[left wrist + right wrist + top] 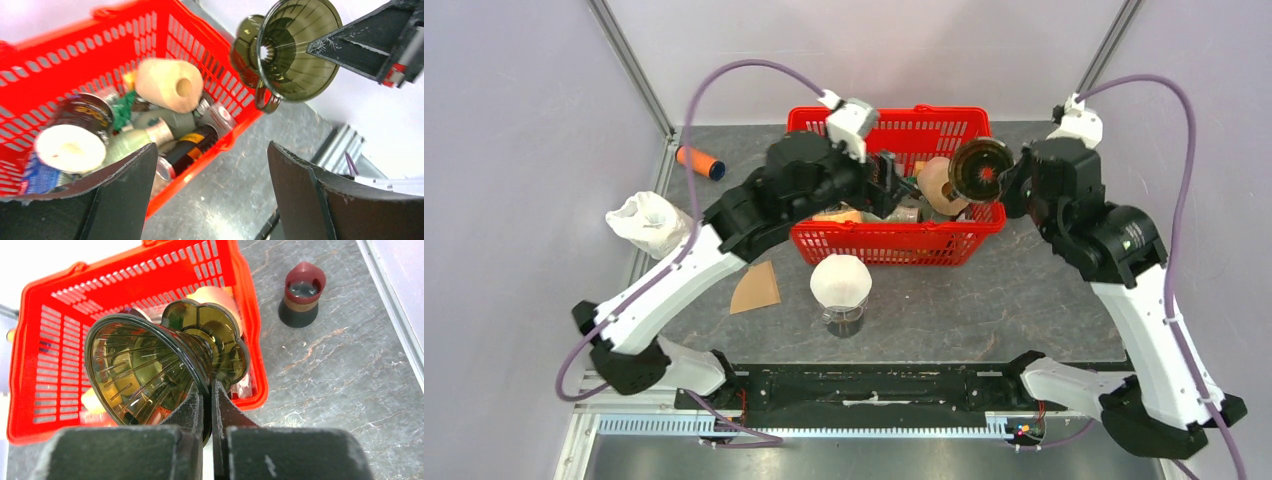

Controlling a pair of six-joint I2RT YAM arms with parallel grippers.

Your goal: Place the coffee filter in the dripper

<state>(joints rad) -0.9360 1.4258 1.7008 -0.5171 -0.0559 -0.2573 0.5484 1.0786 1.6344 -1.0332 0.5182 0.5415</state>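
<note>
Over the right end of the red basket [879, 247], the right gripper [210, 392] is clamped on the dark dripper [145, 367], which is tipped on its side. The left gripper [211, 152] hangs above the basket, jaws wide apart and holding nothing. The brown filter [755, 288] lies flat on the table [1024, 290], near the basket's front left corner.

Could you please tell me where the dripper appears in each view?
Top external: dripper upper right of centre, by the red basket's right end.
Left wrist: dripper top right, beyond the basket.
Right wrist: dripper centre-left, pinched in the right tool.
Shared landmark: the basket.
</note>
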